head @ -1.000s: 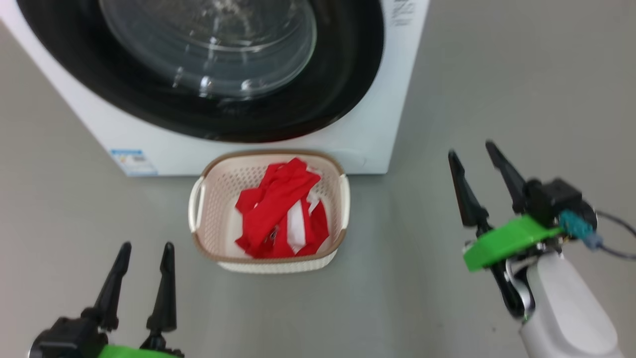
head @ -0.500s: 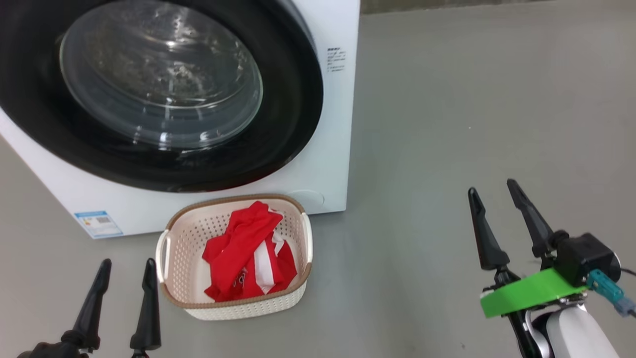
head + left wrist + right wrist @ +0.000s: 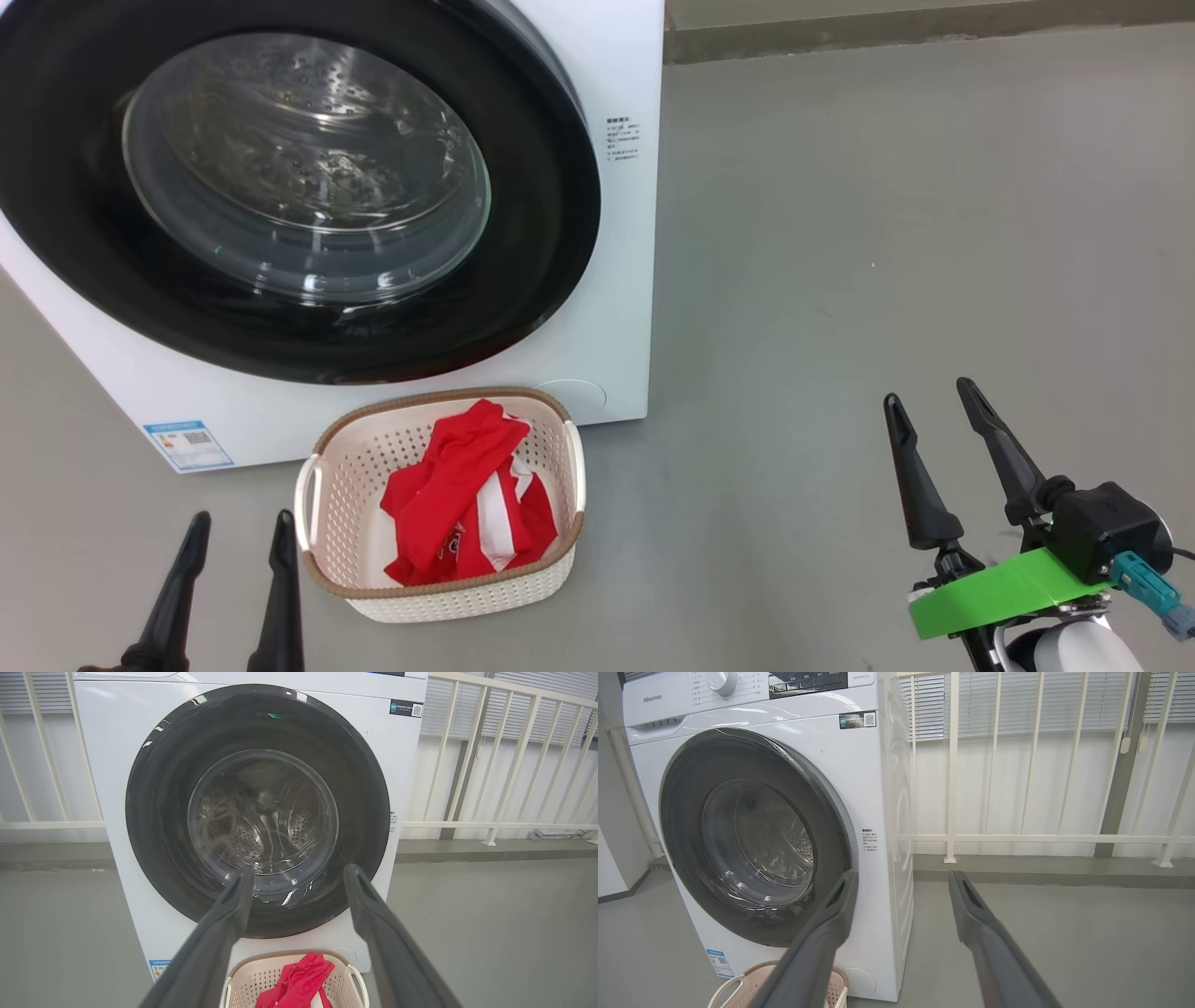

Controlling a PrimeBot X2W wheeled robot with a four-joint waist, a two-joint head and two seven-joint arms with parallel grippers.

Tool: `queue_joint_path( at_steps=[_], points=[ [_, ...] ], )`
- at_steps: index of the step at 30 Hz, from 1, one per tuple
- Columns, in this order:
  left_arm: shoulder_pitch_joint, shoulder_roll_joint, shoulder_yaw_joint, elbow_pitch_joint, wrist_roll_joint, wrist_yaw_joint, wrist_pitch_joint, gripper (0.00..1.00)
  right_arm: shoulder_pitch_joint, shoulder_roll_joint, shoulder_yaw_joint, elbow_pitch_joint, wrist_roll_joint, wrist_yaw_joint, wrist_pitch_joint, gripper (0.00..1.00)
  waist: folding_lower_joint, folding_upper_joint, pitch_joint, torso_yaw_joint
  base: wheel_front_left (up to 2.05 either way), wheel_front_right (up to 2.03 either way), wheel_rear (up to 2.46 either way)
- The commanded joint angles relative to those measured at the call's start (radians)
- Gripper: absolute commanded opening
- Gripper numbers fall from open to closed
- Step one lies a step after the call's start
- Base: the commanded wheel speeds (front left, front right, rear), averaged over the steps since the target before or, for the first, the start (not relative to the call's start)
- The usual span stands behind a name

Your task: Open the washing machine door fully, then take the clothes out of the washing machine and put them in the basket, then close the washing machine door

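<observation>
Left gripper (image 3: 241,521): mine, fingers spread wide, holding nothing, low at the near left, close to the basket's (image 3: 467,605) left handle.
Right gripper (image 3: 929,397): also spread and empty, well apart to the right over bare floor (image 3: 887,233).
Clothes (image 3: 462,495): a red and white heap lying inside the basket, which stands on the floor just in front of the washing machine (image 3: 621,280), below the door (image 3: 299,177).
Door: looks shut against the white front. The drum behind the glass looks empty.
Stage: I judge all three steps done.
Risk, latch: I cannot tell whether the door has caught. If it has not, it could swing out over the basket.
Risk, basket: a careless forward sweep of my left arm would knock or drag it.
Head view adds: the whole basket and clothes from above.
Right wrist view adds: the door's edge side-on, lying flush, plus the control panel (image 3: 738,683) and a railing (image 3: 952,765) far behind.
</observation>
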Motion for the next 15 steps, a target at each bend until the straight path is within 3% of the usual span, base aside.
queue_joint_path(
  at_steps=[1, 11, 12, 15],
  points=[
    [-0.006, 0.01, 0.034, -0.023, 0.012, -0.005, -0.008, 1.0, -0.013, 0.001, 0.016, -0.029, -0.007, -0.001, -0.006, 1.0, 0.0, 0.0, -0.002, 0.003, 0.0, 0.0, 0.0],
    [0.005, 0.009, 0.026, -0.021, 0.025, -0.005, -0.008, 1.0, -0.005, 0.001, 0.012, -0.018, -0.002, -0.001, -0.006, 1.0, 0.0, 0.0, -0.006, 0.014, 0.0, 0.0, 0.0],
    [0.018, -0.003, -0.007, 0.009, 0.008, 0.001, 0.0, 0.0, 0.011, 0.0, -0.002, 0.008, 0.0, 0.0, 0.0, 0.0, 0.0, 0.0, -0.006, 0.014, 0.0, 0.0, 0.0],
    [0.019, -0.01, -0.011, 0.037, 0.006, 0.001, 0.006, 0.0, 0.025, 0.002, 0.003, 0.033, 0.001, 0.0, 0.001, 0.0, 0.0, 0.0, -0.006, 0.014, 0.0, 0.0, 0.0]
  ],
)
